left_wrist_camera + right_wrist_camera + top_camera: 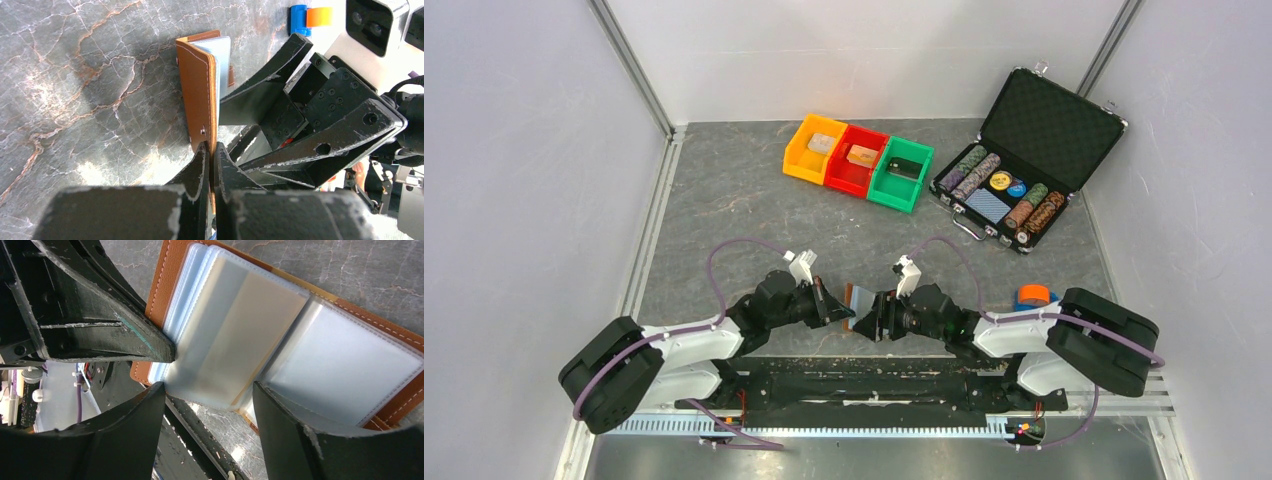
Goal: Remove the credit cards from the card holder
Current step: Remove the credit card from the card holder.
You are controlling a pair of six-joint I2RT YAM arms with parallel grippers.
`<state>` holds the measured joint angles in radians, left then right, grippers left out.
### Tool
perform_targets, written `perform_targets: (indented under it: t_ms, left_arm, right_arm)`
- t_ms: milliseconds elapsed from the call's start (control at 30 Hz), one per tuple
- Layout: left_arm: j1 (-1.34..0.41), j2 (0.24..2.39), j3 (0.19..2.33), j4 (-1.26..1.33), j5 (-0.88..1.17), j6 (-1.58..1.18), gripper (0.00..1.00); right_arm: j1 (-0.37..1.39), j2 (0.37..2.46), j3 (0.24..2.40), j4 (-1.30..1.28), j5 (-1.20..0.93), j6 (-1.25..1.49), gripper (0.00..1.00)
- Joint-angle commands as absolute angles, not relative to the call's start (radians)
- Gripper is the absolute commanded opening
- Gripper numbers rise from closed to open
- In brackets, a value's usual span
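Two arms meet low at the near edge of a grey veined table [724,210], boxed in by white walls [524,150]. The left gripper [842,310] and right gripper [869,322] face each other with the card holder [860,297] between them. Orange, red and green bins [856,165] and an open black chip case [1034,150] sit well back, and a tape roll [1032,295] lies by the right arm, so the middle stretch lies bare. The left wrist view shows what the top one cannot: the left fingers [200,172] pressed together on the brown cover's lower edge, the holder standing on edge above the marbled surface. The right wrist view alone shows the inside: clear sleeves fanned open, a tan credit card [250,340] inside one. The right jaws stand wide apart, a sleeve's edge between them, gripping nothing.
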<state>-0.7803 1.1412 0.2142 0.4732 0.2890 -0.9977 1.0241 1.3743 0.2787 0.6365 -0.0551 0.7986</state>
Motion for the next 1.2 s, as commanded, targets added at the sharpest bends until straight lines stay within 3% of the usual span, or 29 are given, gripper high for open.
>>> perform_targets:
  t_ms: [0, 167, 367, 500, 1167]
  left_arm:
    - [-0.779, 1.129, 0.209, 0.553, 0.295, -1.0, 0.02]
    - [-0.779, 1.128, 0.207, 0.538, 0.287, -0.998, 0.13]
    - [-0.779, 1.124, 0.209, 0.531, 0.281, -0.997, 0.12]
    - [-0.779, 1.12, 0.209, 0.526, 0.279, -0.996, 0.19]
    - [-0.779, 1.096, 0.206, 0.499, 0.263, -0.991, 0.19]
  right_arm:
    - [1.029, 1.381, 0.303, 0.666, -0.034, 0.802, 0.65]
    - [1.03, 1.348, 0.288, 0.629, -0.006, 0.796, 0.63]
    - [1.03, 1.32, 0.275, 0.598, 0.036, 0.793, 0.62]
    - [1.029, 1.317, 0.27, 0.593, 0.044, 0.795, 0.6]
    - [1.032, 1.225, 0.234, 0.516, 0.129, 0.794, 0.51]
